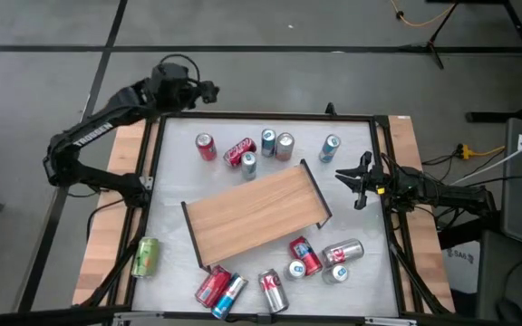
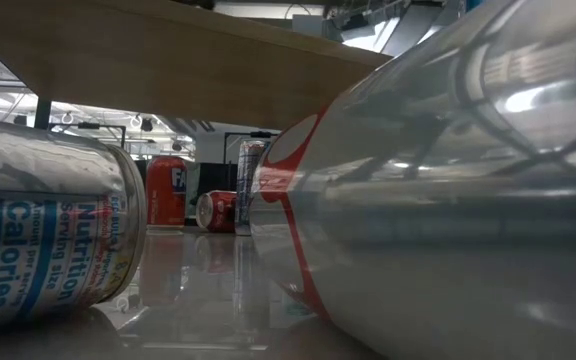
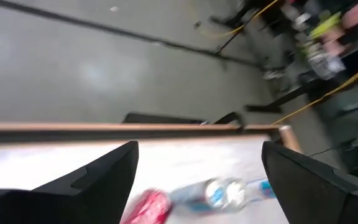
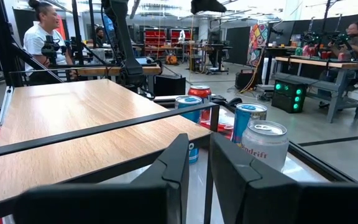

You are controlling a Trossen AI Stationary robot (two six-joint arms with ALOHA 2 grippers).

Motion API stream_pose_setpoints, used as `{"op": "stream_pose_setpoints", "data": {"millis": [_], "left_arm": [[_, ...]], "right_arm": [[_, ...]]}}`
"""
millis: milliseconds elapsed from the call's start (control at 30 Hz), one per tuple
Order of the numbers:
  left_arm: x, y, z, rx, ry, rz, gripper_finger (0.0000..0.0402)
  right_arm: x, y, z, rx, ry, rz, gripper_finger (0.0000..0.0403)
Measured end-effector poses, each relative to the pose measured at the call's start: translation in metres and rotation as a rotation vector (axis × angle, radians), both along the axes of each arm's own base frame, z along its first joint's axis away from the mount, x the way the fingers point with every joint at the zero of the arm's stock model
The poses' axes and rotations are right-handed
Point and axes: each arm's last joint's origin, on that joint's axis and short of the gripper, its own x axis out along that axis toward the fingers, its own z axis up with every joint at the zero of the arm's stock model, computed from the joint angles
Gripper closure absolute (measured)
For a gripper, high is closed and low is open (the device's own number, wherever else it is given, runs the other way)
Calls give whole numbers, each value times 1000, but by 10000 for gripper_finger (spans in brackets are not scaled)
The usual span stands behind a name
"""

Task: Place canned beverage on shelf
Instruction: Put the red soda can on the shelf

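The shelf (image 1: 256, 213), a light wooden board on a thin black frame, stands slantwise mid-table with nothing on top; the right wrist view shows it up close (image 4: 73, 118). Several cans stand or lie beyond its far side, around a red one (image 1: 207, 147). Several more lie off its near right corner (image 1: 304, 256). My left gripper (image 1: 207, 91) hangs open and empty over the table's far left corner, and its wrist view shows nothing between its fingers (image 3: 197, 180). My right gripper (image 1: 341, 176) waits slightly open at the right edge, level and pointing at the shelf (image 4: 199, 180).
A green can (image 1: 145, 256) lies just inside the table's left rim. In the low view, lying cans (image 2: 38, 230) (image 2: 448, 200) fill the foreground under the shelf board (image 2: 168, 60). People stand and sit in the room behind (image 4: 42, 37).
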Motion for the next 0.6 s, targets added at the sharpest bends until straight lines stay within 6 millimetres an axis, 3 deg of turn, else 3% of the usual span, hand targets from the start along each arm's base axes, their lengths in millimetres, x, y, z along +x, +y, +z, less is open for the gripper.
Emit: {"op": "stream_pose_setpoints", "data": {"millis": [300, 600], "left_arm": [[-19, -7, -15, -166, 239, 23, 66], [-10, 0, -33, -240, 369, 32, 66]], "right_arm": [[0, 0, 0, 0, 0, 0, 347], [0, 0, 0, 0, 1, 0, 347]]}}
